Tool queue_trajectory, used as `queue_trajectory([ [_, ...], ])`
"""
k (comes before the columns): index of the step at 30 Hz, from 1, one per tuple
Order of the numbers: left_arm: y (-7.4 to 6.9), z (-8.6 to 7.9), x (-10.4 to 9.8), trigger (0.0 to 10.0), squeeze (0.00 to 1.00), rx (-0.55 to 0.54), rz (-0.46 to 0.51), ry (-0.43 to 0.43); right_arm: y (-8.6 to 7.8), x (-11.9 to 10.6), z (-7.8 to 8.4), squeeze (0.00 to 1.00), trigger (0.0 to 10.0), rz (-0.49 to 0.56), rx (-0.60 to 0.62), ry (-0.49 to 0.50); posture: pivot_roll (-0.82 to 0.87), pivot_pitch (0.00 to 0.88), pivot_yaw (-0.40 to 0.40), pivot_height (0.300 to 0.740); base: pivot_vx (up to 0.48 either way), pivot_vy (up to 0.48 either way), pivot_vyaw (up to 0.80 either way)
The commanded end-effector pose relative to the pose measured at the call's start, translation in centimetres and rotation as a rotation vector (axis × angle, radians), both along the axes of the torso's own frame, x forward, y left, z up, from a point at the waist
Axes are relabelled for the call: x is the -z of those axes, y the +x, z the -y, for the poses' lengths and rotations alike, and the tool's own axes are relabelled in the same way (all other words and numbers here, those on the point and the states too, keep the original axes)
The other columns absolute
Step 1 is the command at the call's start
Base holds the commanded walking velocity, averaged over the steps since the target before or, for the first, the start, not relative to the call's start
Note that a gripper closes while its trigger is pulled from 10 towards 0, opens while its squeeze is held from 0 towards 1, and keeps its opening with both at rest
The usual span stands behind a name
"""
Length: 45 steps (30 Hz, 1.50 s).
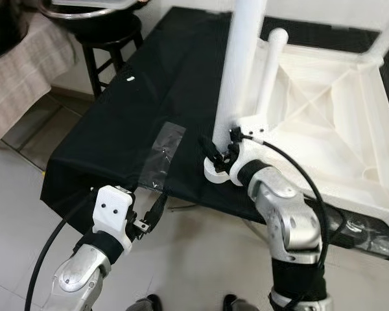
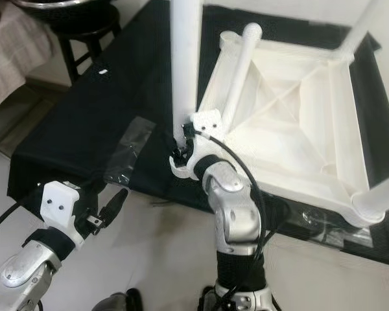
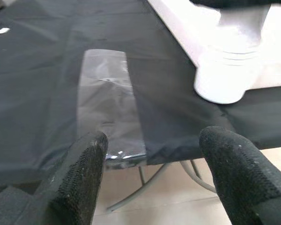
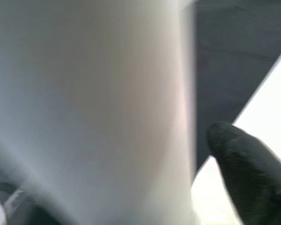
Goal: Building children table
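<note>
A white plastic children's table (image 1: 330,123) lies upside down on a black-covered surface (image 1: 117,129). One white leg (image 1: 240,58) stands upright in its near corner socket (image 3: 227,79). My right gripper (image 1: 215,150) is open at that leg just above the socket; the right wrist view has the leg (image 4: 93,103) close up with one black finger (image 4: 243,168) beside it. A second leg (image 1: 270,65) leans just behind the first. My left gripper (image 1: 157,208) hangs open at the front edge of the black cloth, its fingers (image 3: 82,173) spread with nothing between them.
A clear plastic strip (image 1: 161,152) lies on the cloth near the front edge. A dark stool (image 1: 107,35) and a beige-covered piece of furniture (image 1: 19,71) stand at the back left. More table legs rise at the far right corner (image 1: 386,35) and the near right (image 2: 382,197). Tiled floor lies below.
</note>
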<state>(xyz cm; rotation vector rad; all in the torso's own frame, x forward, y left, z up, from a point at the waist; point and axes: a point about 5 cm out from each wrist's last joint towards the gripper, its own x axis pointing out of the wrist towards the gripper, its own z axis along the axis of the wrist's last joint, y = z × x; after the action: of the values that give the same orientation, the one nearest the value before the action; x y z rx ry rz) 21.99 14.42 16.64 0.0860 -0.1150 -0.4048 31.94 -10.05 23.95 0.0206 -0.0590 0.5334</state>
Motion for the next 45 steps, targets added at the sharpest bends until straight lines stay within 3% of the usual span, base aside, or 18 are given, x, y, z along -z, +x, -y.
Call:
queue_trajectory([
  [1, -0.2, -0.1, 0.4, 10.0, 0.0, -0.002, -0.009, 0.011, -0.1, -0.1, -0.2, 1.0, 10.0, -0.002, -0.153, 0.045, -0.02, 0.254, 0.007, 0.74, 0.0, 0.0, 0.0],
  [2, -0.2, -0.1, 0.4, 10.0, 0.0, -0.002, -0.009, 0.011, -0.1, -0.1, -0.2, 1.0, 10.0, -0.002, -0.153, 0.045, -0.02, 0.254, 0.007, 0.74, 0.0, 0.0, 0.0],
  [3, -0.2, -0.1, 0.4, 10.0, 0.0, -0.001, -0.009, 0.01, -0.1, -0.3, -0.1, 0.86, 10.0, 0.016, -0.228, 0.036, -0.02, 0.254, 0.007, 0.74, 0.0, 0.0, 0.0],
  [4, -0.3, 0.0, 0.4, 10.0, 0.0, 0.001, -0.009, 0.009, -0.1, -0.3, 0.0, 0.51, 10.0, 0.024, -0.322, 0.028, 0.0, 0.255, 0.006, 0.74, 0.0, 0.0, 0.0],
  [5, -0.3, 0.0, 0.4, 10.0, 0.0, 0.001, -0.009, 0.009, -0.1, -0.3, 0.0, 0.51, 10.0, 0.024, -0.322, 0.028, 0.0, 0.255, 0.006, 0.74, 0.0, 0.0, 0.0],
  [6, -0.4, 0.0, 0.4, 10.0, 0.0, 0.002, -0.01, 0.009, 0.0, -0.6, 0.2, 0.0, 10.0, 0.051, -0.401, 0.012, 0.0, 0.253, 0.006, 0.74, 0.0, 0.0, 0.0],
  [9, -0.6, 0.1, 0.4, 10.0, 0.0, 0.003, -0.009, 0.008, 0.9, -1.2, 1.1, 0.0, 10.0, 0.079, -0.529, -0.023, 0.01, 0.256, 0.006, 0.74, 0.0, 0.0, 0.0],
  [15, -1.0, 0.2, 0.4, 10.0, 0.0, 0.004, -0.008, 0.005, 2.4, -2.8, 2.1, 0.0, 10.0, 0.085, -0.646, 0.008, 0.02, 0.262, 0.001, 0.74, 0.0, 0.0, 0.0],
  [23, -1.5, 0.3, 0.1, 10.0, 0.0, -0.004, 0.001, 0.005, 3.6, -4.6, 3.1, 0.0, 9.6, 0.09, -0.867, -0.096, 0.04, 0.272, -0.011, 0.74, 0.0, 0.0, 0.0],
  [24, -1.5, 0.3, 0.1, 10.0, 0.0, -0.004, 0.001, 0.005, 3.8, -4.7, 3.3, 0.0, 6.2, 0.079, -0.884, -0.115, 0.04, 0.272, -0.011, 0.74, 0.0, 0.0, 0.0],
  [25, -1.5, 0.3, 0.1, 10.0, 0.0, -0.005, 0.002, 0.005, 3.9, -4.7, 3.4, 0.0, 4.7, 0.072, -0.895, -0.136, 0.04, 0.271, -0.012, 0.74, 0.0, 0.0, 0.0],
  [26, -1.5, 0.3, 0.1, 10.0, 0.0, -0.006, 0.003, 0.004, 4.0, -4.6, 3.6, 0.0, 0.0, 0.069, -0.906, -0.15, 0.04, 0.271, -0.012, 0.74, 0.0, 0.0, 0.0],
  [38, -1.3, 0.4, 0.1, 10.0, 0.0, -0.019, 0.012, 0.002, 4.6, -4.6, 4.5, 0.0, 0.0, 0.091, -0.891, -0.179, 0.03, 0.265, -0.019, 0.74, 0.0, 0.0, 0.0],
  [40, -1.1, 0.4, 0.1, 10.0, 0.0, -0.019, 0.013, 0.001, 4.4, -3.8, 5.1, 0.0, 0.0, 0.114, -0.786, -0.181, 0.01, 0.264, -0.023, 0.74, 0.0, 0.0, 0.0],
  [42, -1.1, 0.4, 0.1, 10.0, 0.0, -0.019, 0.013, 0.001, 4.4, -3.8, 5.1, 0.0, 0.0, 0.114, -0.786, -0.181, 0.01, 0.264, -0.023, 0.74, 0.0, 0.0, 0.0],
  [43, -0.9, 0.3, 0.1, 10.0, 0.0, -0.02, 0.015, 0.002, 3.9, -2.2, 4.7, 0.0, 0.0, 0.142, -0.541, -0.131, -0.01, 0.264, -0.032, 0.74, 0.0, 0.0, 0.0],
  [44, -0.9, 0.3, 0.1, 10.0, 0.0, -0.02, 0.015, 0.002, 3.9, -2.2, 4.7, 0.0, 0.0, 0.142, -0.541, -0.131, -0.01, 0.264, -0.032, 0.74, 0.0, 0.0, 0.0],
  [45, -0.8, 0.2, 0.2, 10.0, 0.0, -0.021, 0.015, 0.002, 3.6, -1.6, 4.4, 0.0, 0.0, 0.157, -0.439, -0.112, -0.01, 0.264, -0.032, 0.74, 0.0, 0.0, 0.0],
])
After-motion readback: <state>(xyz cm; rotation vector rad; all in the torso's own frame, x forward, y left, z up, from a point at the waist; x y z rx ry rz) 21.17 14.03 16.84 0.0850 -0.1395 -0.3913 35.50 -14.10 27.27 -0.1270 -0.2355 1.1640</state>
